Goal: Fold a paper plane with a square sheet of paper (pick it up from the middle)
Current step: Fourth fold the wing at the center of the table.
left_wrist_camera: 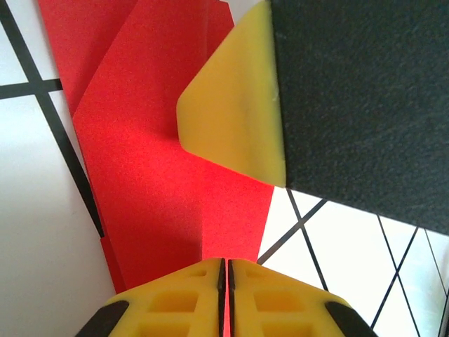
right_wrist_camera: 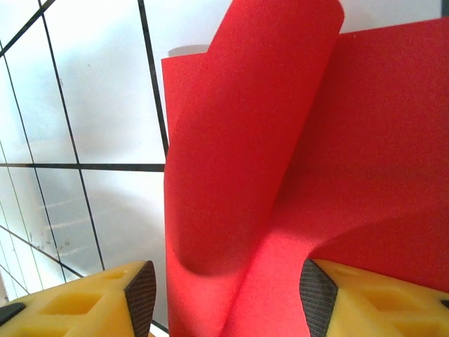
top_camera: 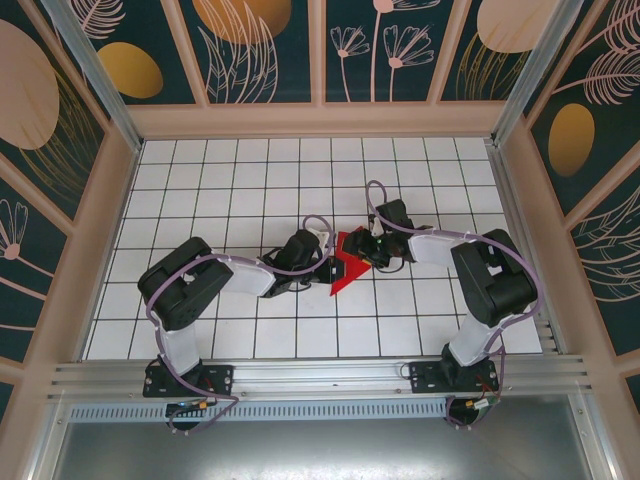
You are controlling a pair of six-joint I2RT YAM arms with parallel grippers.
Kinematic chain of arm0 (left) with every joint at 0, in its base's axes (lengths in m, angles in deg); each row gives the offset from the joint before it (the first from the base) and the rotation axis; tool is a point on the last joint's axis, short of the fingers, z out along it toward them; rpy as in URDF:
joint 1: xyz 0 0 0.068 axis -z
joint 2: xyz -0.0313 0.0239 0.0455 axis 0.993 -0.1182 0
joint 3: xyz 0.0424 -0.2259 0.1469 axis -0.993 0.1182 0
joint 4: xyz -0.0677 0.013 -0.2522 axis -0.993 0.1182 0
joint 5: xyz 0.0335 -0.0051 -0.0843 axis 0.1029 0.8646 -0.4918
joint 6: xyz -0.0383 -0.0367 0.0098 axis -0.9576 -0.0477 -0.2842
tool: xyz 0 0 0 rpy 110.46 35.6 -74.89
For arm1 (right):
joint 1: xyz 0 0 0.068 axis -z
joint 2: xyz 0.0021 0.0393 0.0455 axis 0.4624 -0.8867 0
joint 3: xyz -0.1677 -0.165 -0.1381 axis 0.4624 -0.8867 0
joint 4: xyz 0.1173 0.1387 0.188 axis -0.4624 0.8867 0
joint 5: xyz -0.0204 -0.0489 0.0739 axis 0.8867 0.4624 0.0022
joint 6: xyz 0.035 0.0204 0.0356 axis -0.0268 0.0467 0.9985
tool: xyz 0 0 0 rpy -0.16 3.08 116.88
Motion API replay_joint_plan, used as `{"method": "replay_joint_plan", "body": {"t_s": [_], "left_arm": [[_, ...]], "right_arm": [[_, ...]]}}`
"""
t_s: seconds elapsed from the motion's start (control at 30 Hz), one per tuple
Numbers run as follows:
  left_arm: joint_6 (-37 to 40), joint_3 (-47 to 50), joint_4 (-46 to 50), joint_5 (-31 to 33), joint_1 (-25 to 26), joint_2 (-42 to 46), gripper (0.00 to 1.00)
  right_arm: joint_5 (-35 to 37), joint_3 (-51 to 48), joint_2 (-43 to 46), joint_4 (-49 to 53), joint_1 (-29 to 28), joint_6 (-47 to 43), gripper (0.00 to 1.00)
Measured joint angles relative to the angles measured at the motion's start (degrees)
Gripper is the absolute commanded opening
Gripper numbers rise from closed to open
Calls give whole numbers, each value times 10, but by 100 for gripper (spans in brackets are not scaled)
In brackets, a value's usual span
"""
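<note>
The red sheet of paper (top_camera: 347, 270) lies folded at mid-table, with creases and a pointed end toward the near side. My left gripper (top_camera: 326, 266) meets it from the left. In the left wrist view its jaws (left_wrist_camera: 224, 270) are pressed together on a raised crease of the paper (left_wrist_camera: 154, 175), and a red sliver shows between the pads. My right gripper (top_camera: 372, 252) is at the paper's right side. In the right wrist view it (right_wrist_camera: 224, 295) stands open, and a curled-up flap of the paper (right_wrist_camera: 238, 154) rises between its fingers. One of its fingers (left_wrist_camera: 231, 105) rests over the paper.
The white grid table (top_camera: 250, 180) is walled on three sides by patterned panels (top_camera: 270, 50). A metal rail (top_camera: 320, 375) with both arm bases runs along the near edge. Both arms bend in toward the centre.
</note>
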Motion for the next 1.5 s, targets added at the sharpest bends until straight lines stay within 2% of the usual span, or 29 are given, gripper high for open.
{"method": "replay_joint_plan", "body": {"t_s": [0.53,0.73,0.97,1.33,1.5], "left_arm": [[0,0,1,0,0,-2,14],[-2,0,1,0,0,-1,18],[-4,-10,6,8,0,2,19],[-8,-16,13,46,-2,22,14],[-10,-19,15,44,-4,23,14]], "right_arm": [[24,17,-18,33,0,-1,42],[34,24,-24,45,-3,1,42],[37,26,-25,45,-4,10,42],[47,25,-26,46,-7,12,38],[47,25,-26,46,-7,12,39]]}}
